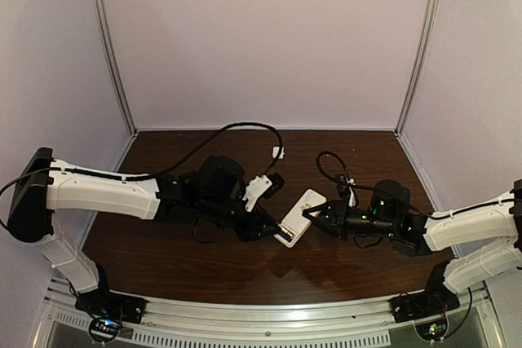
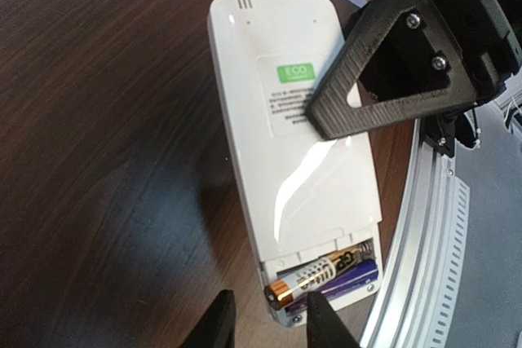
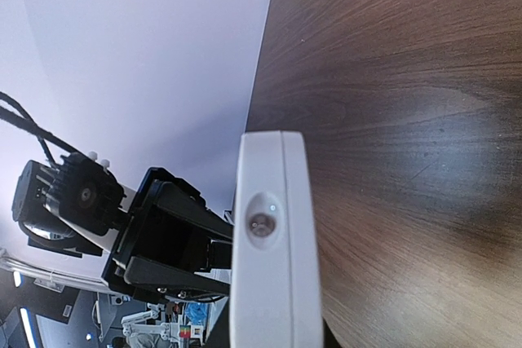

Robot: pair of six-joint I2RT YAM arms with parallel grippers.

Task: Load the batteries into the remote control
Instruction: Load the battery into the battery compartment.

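Right jaws clamp the remote (image 2: 294,169); left jaws, narrowly parted and empty, hover by a tilted battery (image 2: 318,273) that could pop out.

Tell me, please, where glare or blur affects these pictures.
Left wrist: glare streaks the remote, and the near fingertips are blurred. Top view: light reflects off the dark table. Right wrist: the remote looks soft, the wood grain sharp.

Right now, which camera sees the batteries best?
The left wrist view: the batteries lie plainly in the open slot at the remote's end. The top view shows only a tiny speck there. The right wrist view shows just the remote's other end, no batteries.
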